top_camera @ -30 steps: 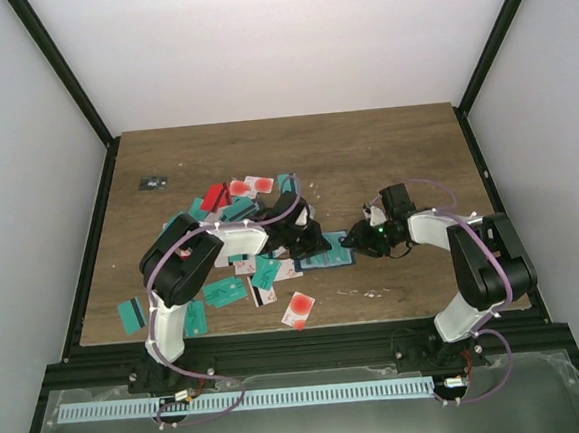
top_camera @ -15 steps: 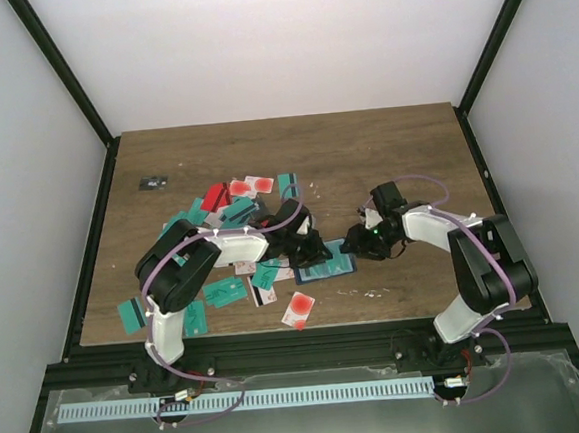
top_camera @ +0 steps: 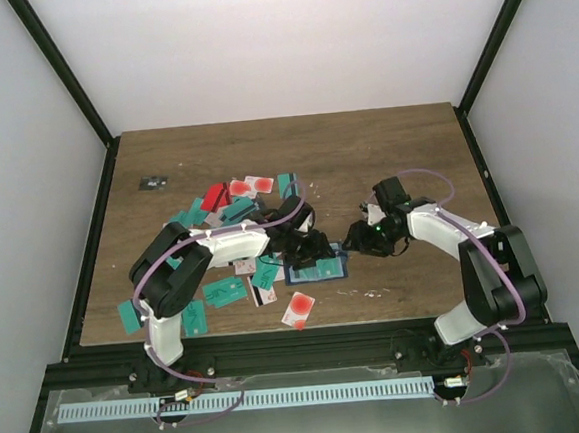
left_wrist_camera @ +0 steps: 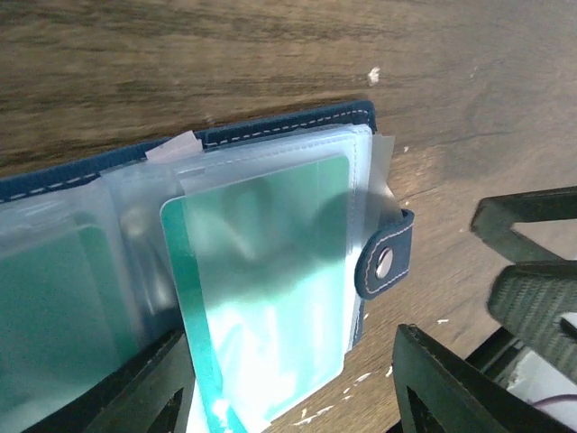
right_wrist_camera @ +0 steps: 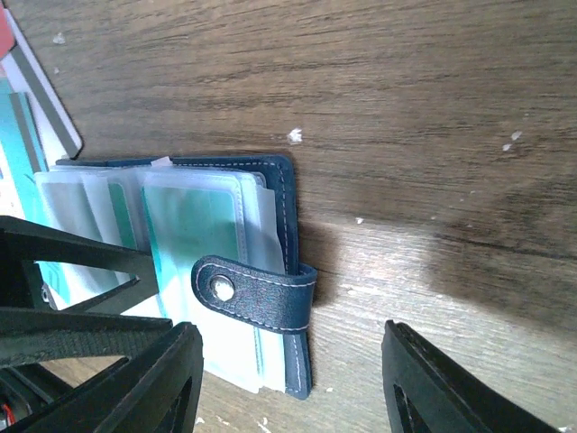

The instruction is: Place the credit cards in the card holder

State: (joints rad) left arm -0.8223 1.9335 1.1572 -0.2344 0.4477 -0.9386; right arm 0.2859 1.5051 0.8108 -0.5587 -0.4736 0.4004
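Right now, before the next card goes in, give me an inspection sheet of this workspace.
Surface: wooden table, flecked with white specks.
Job's things: card holder lies open, teal card partway in a clear sleeve; loose cards strewn to its left.
Clutter: small dark object, far left.
Grippers: left pincer open over the card holder; right pincer open at its clasp end.
Cables: purple cables along both arms, nothing snagged.
Surroundings: white walls, black frame.
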